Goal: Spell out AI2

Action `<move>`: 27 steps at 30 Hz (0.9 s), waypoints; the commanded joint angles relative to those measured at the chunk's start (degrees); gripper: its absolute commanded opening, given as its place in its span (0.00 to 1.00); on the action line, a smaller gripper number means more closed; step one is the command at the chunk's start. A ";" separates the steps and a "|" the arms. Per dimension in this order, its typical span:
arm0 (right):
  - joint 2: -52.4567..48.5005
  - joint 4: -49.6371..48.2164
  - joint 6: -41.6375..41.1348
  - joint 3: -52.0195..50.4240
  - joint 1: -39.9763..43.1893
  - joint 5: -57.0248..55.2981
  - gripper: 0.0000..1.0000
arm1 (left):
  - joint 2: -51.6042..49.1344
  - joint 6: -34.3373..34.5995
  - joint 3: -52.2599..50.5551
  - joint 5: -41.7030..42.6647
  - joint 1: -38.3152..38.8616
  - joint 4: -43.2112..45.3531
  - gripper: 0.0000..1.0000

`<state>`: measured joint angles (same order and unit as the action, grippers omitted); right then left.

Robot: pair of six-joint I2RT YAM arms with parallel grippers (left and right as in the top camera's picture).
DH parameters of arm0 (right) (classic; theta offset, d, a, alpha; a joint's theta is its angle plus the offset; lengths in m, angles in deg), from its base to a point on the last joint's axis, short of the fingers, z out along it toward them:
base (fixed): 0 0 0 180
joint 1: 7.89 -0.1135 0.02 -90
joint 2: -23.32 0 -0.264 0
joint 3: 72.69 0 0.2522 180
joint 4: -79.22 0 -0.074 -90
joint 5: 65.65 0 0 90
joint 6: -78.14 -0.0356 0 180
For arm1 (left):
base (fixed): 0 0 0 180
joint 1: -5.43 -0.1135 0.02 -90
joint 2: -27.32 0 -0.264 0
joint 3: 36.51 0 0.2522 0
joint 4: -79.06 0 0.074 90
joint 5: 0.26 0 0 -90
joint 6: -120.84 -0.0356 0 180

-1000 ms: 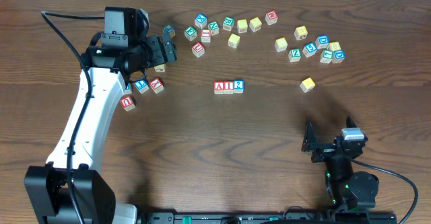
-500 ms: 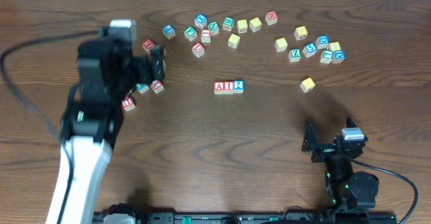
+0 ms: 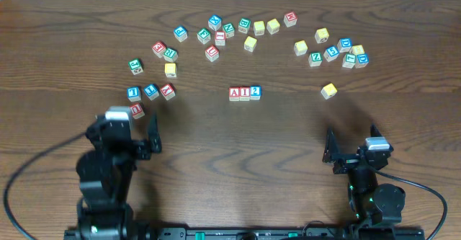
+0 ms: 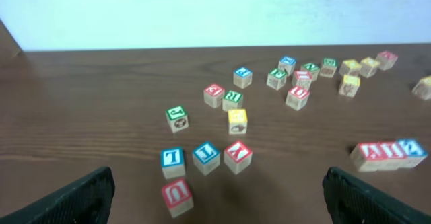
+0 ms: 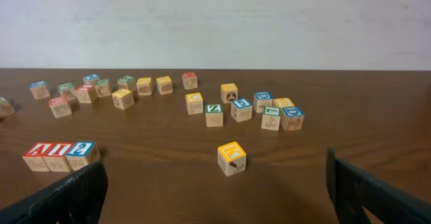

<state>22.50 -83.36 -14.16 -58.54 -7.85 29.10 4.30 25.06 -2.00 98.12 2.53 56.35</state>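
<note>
AI2 row [image 3: 245,92] is seen mid-table: red A, red I and blue 2, touching side by side (read left to right from overhead). Left gripper [image 4: 217,196] is held spread wide, nothing gripped, near the front edge of the table [image 3: 216,168]. Right gripper [image 5: 215,190] is likewise spread and empty. Loose cubes [image 3: 244,25] are scattered beyond the row.
</note>
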 commanded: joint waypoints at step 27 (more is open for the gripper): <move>0.44 0.24 0.02 -0.09 -0.55 0.55 0.99 | 22.91 -3.85 -20.52 -3.30 -0.35 5.33 0.98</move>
<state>22.59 -83.34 -14.16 -58.56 -7.85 29.10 26.70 21.78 -20.80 95.35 2.51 62.34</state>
